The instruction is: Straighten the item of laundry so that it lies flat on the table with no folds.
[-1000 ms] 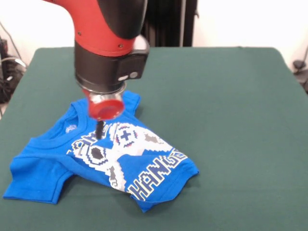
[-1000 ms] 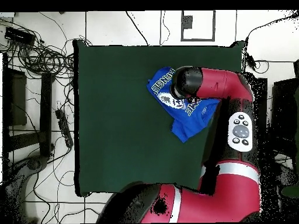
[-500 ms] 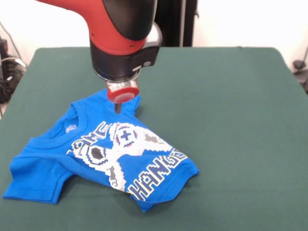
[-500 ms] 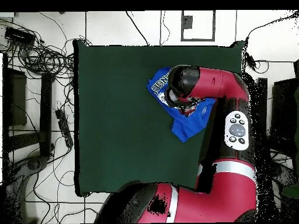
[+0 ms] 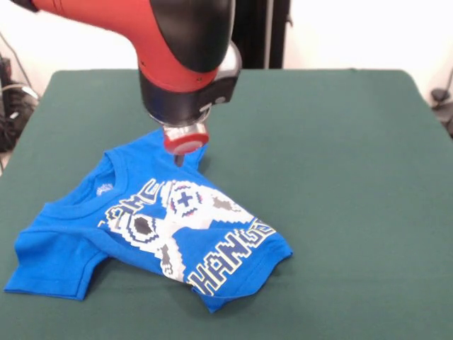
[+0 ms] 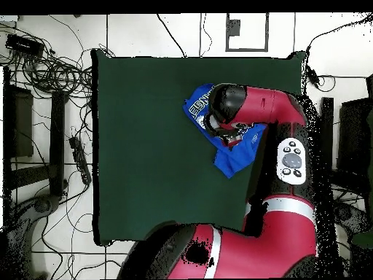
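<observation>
The item of laundry (image 5: 152, 227) lay crumpled on the table (image 5: 340, 177), toward its left near corner in the front view; the gripper (image 5: 179, 160) hung over the shirt's far edge.

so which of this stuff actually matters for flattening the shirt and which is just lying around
Part of the job:
- blue T-shirt, crumpled, with folds
- green table it lies on
- gripper, at the shirt's far edge

Just lying about:
- tangle of cables on the floor beside the table
- black rack on the same side
- floor around the table

The red-and-black arm (image 5: 180, 49) points its gripper (image 5: 180, 160) down at a tilt.
</observation>
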